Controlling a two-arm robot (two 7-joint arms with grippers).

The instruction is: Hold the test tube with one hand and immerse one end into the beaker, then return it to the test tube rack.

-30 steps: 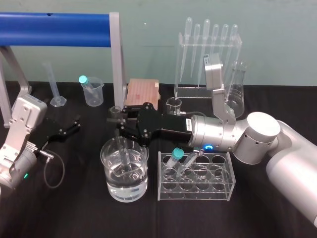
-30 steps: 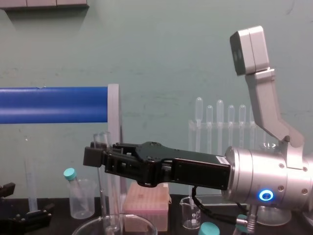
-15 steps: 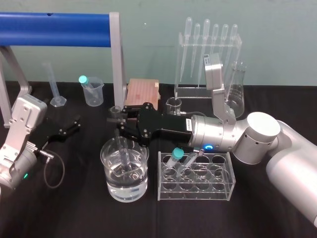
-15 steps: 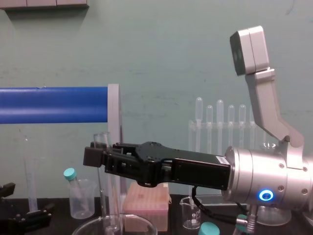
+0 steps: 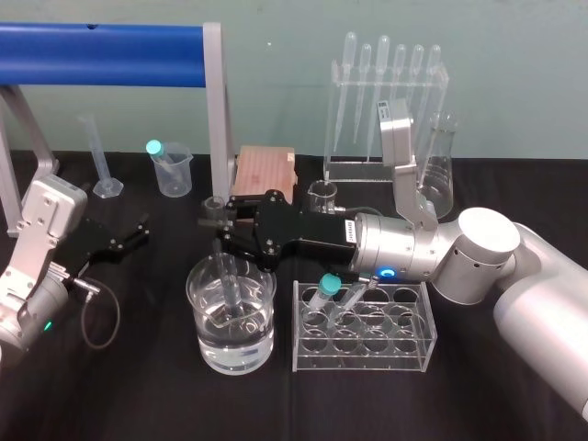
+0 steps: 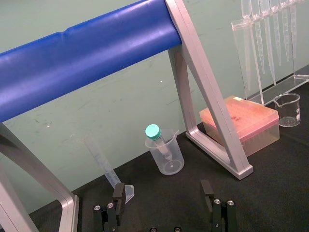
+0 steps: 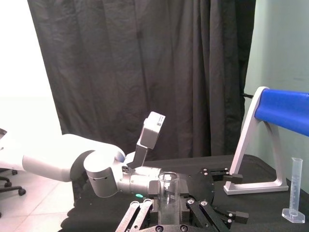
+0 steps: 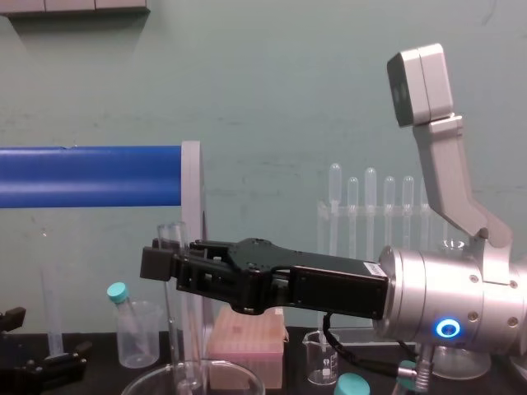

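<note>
Over the beaker [image 5: 197,296] we log the right end effector [image 5: 220,241] clamped on the upright test tube [image 5: 230,287], its lower end about at the waterline. We judge the dip reached; return to the rack [image 5: 404,322] is left. Left end effector [image 5: 124,241] sits parked, fingers spread, on the bench [image 5: 138,395].

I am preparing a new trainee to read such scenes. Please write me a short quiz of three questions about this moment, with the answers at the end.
1. True or false: the right gripper holds the test tube upright, with its lower end inside the beaker.
2. How is the left gripper? A: shut on a pipette. B: open, parked on the robot's left side, holding nothing. C: dipped into the beaker.
3. Fill in: the capped tube leaning in the test tube rack has a ____ cap.
Key: 1 true; 2 B; 3 teal.
</note>
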